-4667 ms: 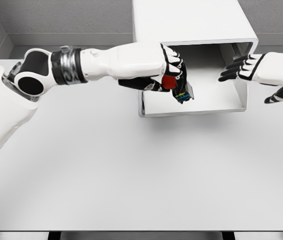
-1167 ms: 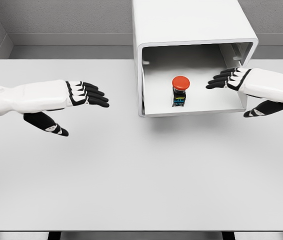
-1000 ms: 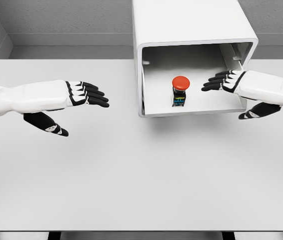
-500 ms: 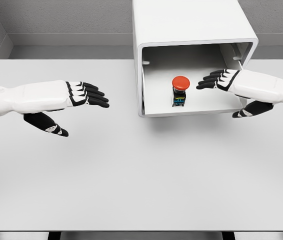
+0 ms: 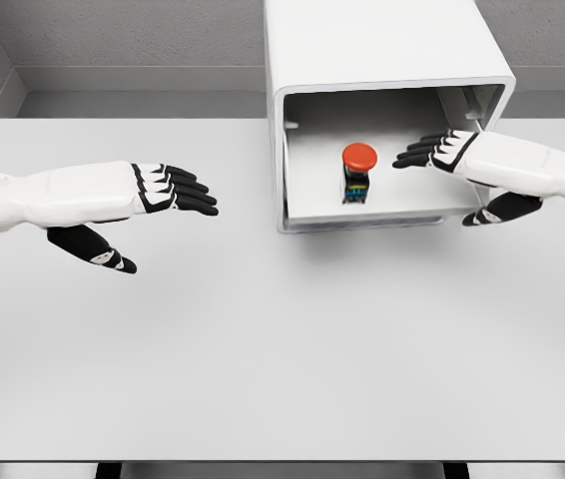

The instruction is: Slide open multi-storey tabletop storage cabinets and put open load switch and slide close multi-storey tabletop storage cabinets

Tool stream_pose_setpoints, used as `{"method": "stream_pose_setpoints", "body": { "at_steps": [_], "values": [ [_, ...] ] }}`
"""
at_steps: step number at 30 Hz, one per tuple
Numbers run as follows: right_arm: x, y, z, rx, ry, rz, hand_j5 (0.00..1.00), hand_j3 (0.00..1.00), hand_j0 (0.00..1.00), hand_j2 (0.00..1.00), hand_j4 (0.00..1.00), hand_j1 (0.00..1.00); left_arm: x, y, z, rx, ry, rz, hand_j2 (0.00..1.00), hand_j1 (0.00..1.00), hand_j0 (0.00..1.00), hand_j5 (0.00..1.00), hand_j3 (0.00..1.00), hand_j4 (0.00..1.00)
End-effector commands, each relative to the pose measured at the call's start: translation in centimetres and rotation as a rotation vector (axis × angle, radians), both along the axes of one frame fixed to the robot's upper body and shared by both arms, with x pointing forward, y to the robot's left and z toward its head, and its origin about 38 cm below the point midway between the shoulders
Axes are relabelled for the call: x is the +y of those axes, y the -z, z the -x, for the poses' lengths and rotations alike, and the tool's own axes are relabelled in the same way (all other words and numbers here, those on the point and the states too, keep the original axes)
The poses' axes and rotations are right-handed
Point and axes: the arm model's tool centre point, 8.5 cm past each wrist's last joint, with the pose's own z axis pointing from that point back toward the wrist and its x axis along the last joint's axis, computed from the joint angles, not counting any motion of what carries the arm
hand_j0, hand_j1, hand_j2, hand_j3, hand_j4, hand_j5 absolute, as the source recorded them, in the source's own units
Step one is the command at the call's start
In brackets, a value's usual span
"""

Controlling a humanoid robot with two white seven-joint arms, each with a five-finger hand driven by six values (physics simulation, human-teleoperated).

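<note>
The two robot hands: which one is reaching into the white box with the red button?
The right hand. Its open fingers reach into the cabinet drawer beside the red-topped switch. The left hand hovers open over the table, far from it.

Two arms with smooth, glossy white shells are seen. The left hand (image 5: 153,195) is covered on its back by white plates, while its fingers (image 5: 191,190) are black with white segments over the knuckles. Its thumb is black, with small white marks near the tip. The right hand (image 5: 462,160) is built alike: a rounded white forearm shell, a white back of the hand, black fingers (image 5: 414,155) banded with white at the knuckles, and a black thumb. No cables or screws can be made out.
</note>
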Motion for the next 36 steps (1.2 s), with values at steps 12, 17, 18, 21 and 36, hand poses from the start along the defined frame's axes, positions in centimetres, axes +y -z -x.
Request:
{"method": "stream_pose_setpoints", "body": {
  "at_steps": [12, 17, 18, 21, 36],
  "values": [
    [0.5, 0.1, -1.5, -0.014, 0.018, -0.019, 1.00, 1.00, 1.00, 1.00, 1.00, 1.00, 0.1, -0.2, -0.1, -0.011, -0.005, -0.010, 1.00, 1.00, 1.00, 1.00, 1.00, 1.00],
    [0.8, 0.3, -1.8, -0.017, 0.015, -0.017, 1.00, 1.00, 1.00, 1.00, 1.00, 1.00, 0.0, 0.0, -0.1, -0.008, -0.004, -0.010, 1.00, 1.00, 1.00, 1.00, 1.00, 1.00],
    [0.9, 0.3, -1.7, -0.019, 0.012, -0.020, 1.00, 1.00, 1.00, 1.00, 1.00, 1.00, 0.0, -0.1, -0.1, -0.010, -0.005, -0.010, 1.00, 1.00, 1.00, 1.00, 1.00, 1.00],
    [0.6, 0.0, -1.7, -0.027, 0.019, -0.023, 1.00, 1.00, 1.00, 1.00, 1.00, 1.00, 0.1, -0.1, -0.1, -0.010, -0.006, -0.012, 1.00, 1.00, 1.00, 1.00, 1.00, 1.00],
    [-0.6, -2.9, 1.1, -0.074, -0.016, 0.059, 1.00, 1.00, 1.00, 1.00, 1.00, 1.00, 0.2, 0.3, 0.0, 0.000, -0.008, -0.012, 1.00, 1.00, 1.00, 1.00, 1.00, 1.00]
  ]
}}
